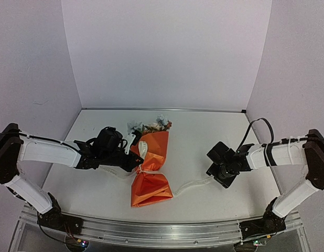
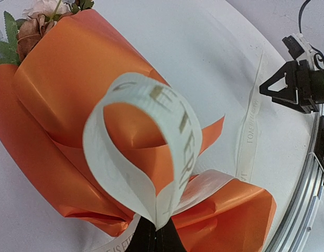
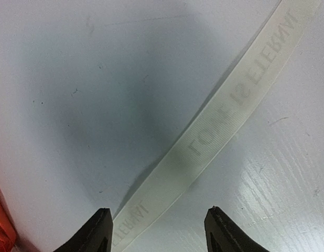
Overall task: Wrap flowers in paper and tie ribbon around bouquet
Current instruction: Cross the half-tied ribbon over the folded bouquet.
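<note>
Orange paper (image 1: pixel 151 168), cream ribbon (image 2: pixel 172 136) with faint grey lettering.

Robot lab cell: white table (image 1: pixel 204 131) inside 3 plain white walls (image 1: pixel 167 52), aluminium rail (image 1: pixel 162 231).

there are two robot arms, the left arm (image 1: pixel 46 152) and the right arm (image 1: pixel 285 155), and two grippers, the left gripper (image 1: pixel 136 159) and the right gripper (image 1: pixel 214 177), each with two black fingers. there is one table (image 1: pixel 204 131), one bouquet (image 1: pixel 151 157), one sheet of orange paper (image 1: pixel 150 190) and one bunch of flowers (image 1: pixel 154 125), whose heads are too small and crowded to count from above, though two blooms show plainly in the left wrist view. there is one ribbon (image 1: pixel 192 184), forming one loop and at least one long tail, and three pale walls (image 1: pixel 167 52).
</note>
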Motion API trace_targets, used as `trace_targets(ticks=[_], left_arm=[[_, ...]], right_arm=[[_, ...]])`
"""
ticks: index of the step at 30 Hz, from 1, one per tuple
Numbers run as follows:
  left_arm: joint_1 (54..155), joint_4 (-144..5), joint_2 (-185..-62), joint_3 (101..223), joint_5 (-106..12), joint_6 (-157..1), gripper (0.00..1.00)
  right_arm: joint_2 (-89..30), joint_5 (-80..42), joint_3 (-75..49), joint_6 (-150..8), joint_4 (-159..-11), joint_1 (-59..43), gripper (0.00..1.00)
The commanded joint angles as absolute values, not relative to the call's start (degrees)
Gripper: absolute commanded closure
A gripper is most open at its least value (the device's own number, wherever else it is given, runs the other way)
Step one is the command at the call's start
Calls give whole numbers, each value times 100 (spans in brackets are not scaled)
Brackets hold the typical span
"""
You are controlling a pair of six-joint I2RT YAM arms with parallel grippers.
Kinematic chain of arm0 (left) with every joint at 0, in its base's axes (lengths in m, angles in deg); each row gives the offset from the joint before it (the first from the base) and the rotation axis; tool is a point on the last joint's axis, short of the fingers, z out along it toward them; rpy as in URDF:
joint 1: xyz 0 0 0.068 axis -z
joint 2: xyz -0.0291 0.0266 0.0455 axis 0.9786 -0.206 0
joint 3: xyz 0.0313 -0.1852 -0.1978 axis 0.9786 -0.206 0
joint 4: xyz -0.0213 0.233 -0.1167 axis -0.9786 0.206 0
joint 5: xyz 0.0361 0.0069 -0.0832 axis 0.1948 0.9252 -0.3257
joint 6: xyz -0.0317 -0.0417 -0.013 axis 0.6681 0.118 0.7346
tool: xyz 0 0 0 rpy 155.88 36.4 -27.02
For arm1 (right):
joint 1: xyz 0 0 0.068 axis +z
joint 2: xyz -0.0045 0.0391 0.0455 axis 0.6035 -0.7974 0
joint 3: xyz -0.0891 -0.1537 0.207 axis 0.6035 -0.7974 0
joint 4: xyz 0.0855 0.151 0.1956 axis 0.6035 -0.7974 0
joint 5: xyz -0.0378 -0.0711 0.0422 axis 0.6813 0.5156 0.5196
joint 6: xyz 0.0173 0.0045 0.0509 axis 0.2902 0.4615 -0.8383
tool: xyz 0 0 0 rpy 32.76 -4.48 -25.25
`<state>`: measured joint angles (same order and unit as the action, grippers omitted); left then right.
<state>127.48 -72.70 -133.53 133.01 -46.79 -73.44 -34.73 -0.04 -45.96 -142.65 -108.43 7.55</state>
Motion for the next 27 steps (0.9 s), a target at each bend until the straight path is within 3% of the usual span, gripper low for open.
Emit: trace_targets(ticks=[1, 3, 10, 12, 14, 15, 27], left_arm=[[12767, -7308, -13197, 13464, -4706, -7472, 100], [12768, -7275, -13190, 13482, -4718, -7482, 100], [12768, -7204, -13103, 13451, -4690, -7581, 100], [12768, -7221, -13040, 13413, -4694, -7651, 100], [12768, -7263, -12973, 13362, -4707, -7751, 100], [12774, -7316, -12913, 13338, -4721, -7814, 100], [13090, -8249, -12516, 12792, -4901, -8975, 100]], right_arm=[[-3773, -314, -4770, -14482, -10278, 635, 39], [-3906, -378, -4746, -14531, -10207, 609, 41], [-4112, -143, -4814, -14610, -10190, 531, 63], [-4145, -11, -4756, -14499, -10195, 510, 77], [-4184, 118, -4594, -14294, -10229, 501, 96], [-4195, 168, -4493, -14161, -10290, 498, 100], [-3773, 372, -2281, -12556, -11295, 878, 100]])
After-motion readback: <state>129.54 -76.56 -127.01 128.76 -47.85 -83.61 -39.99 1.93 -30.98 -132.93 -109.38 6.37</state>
